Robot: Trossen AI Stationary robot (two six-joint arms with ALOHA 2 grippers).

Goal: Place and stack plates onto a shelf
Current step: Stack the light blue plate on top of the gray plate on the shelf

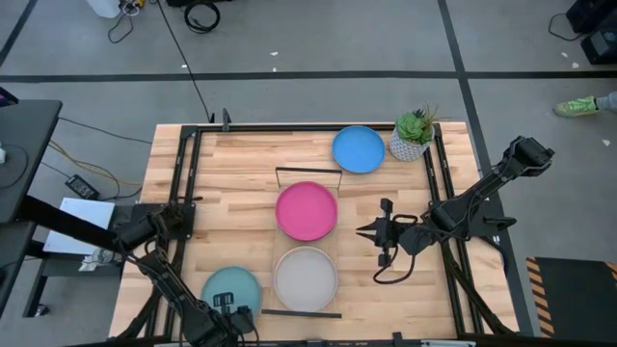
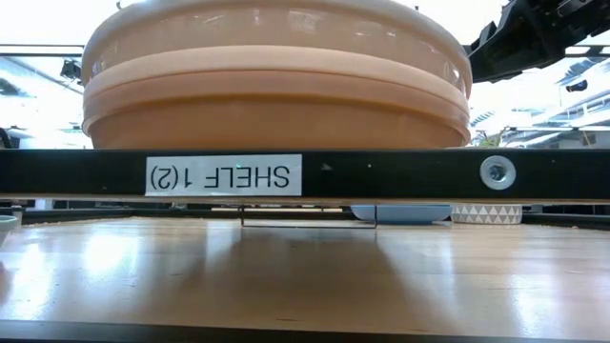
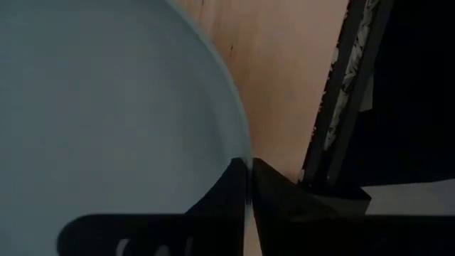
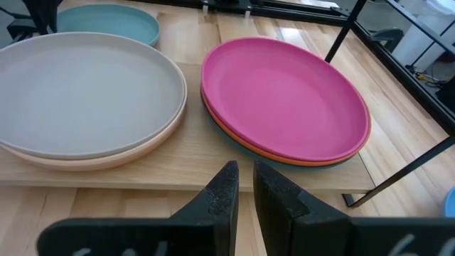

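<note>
- Light aqua plate (image 1: 231, 287): lies flat on the tabletop (image 1: 241, 164) near its front-left corner, just beside the shelf (image 1: 307, 235), not yet stacked.
- Handling, by my judgement: stiff, light, matte, fairly grippy; the shallow rim is the only hold; a pinched edge may tilt when lifted.
- Left gripper (image 3: 250, 186): clamped on that plate's rim.
- Right gripper (image 4: 245, 186): beside the shelf, near the pink plate (image 4: 284, 96), fingers almost together, holding nothing.
</note>
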